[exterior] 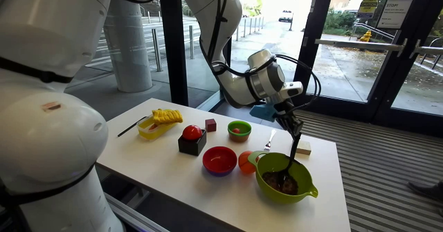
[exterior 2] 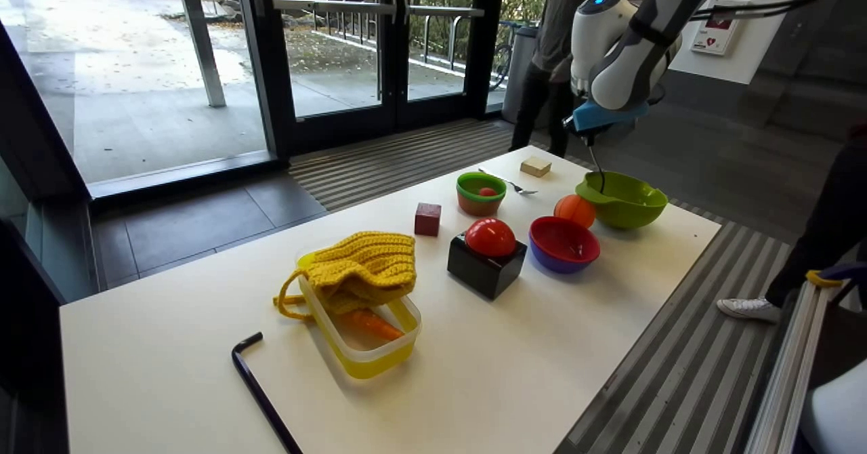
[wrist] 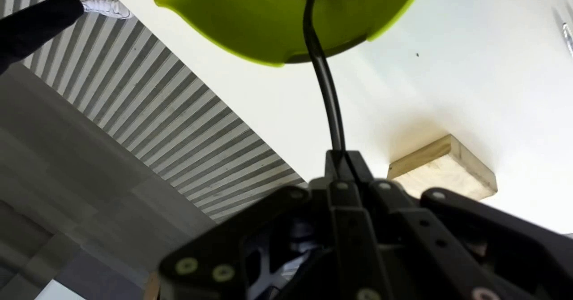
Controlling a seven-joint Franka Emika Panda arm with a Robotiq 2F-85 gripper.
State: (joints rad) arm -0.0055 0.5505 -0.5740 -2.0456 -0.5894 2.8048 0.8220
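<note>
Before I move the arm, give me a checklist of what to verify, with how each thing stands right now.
1. Long-handled black utensil clamped in the pincer: ok, jaws shut on its handle.
2. Its lower end inside the lime-green spouted bowl: ok, down among small dark reddish pieces.
3. Handle clear of the bowl's rim: cannot tell; they overlap in the wrist view.
4. Bowl set on the white tabletop: ok.
5. Free room between the bowl and the round orange ball: not ok, the ball sits right beside it.
6. Pale rectangular wooden block apart from the bowl: ok.
</note>
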